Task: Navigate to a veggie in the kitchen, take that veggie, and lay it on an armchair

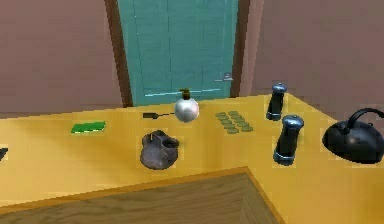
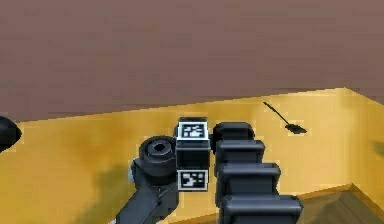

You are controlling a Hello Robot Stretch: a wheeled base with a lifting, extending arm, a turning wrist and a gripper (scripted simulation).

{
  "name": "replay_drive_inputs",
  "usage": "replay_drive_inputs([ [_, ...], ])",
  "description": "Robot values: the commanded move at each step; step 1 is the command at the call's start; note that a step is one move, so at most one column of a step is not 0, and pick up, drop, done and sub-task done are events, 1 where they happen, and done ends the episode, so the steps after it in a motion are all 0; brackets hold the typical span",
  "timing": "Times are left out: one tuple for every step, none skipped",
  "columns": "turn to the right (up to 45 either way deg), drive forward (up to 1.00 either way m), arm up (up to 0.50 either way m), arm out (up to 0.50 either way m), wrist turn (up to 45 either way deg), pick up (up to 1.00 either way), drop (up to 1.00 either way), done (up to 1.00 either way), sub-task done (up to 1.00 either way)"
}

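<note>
– On the yellow counter [image 1: 60, 150], what stands where?

– Near the middle, before the teal door [image 1: 180, 45], a round silvery thing [image 1: 187, 108] with a dark top. I cannot tell if it is the veggie. A dark utensil [image 1: 152, 115] lies just beside it, and a lumpy grey thing [image 1: 158, 150] sits nearer the camera.

– And the rest?

– A green pad [image 1: 88, 127] toward the left. At the right are a green mat [image 1: 235, 121], two dark mills [image 1: 289, 139] and a black kettle [image 1: 358, 138].

– The gripper?

– In the arm side view the gripper [image 2: 145, 190] sits left of the white squares [image 2: 192, 130] at the arm's [image 2: 245, 175] end, with the counter behind it. I cannot tell if its fingers are spread or pressed together, nor if it holds anything. A spatula [image 2: 282, 115] lies well apart, near the wall.
</note>
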Motion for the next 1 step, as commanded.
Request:
replay_drive_inputs([
  [0.0, 0.00, 0.00, 0.00, 45.0, 0.00, 0.00, 0.00, 0.00],
])
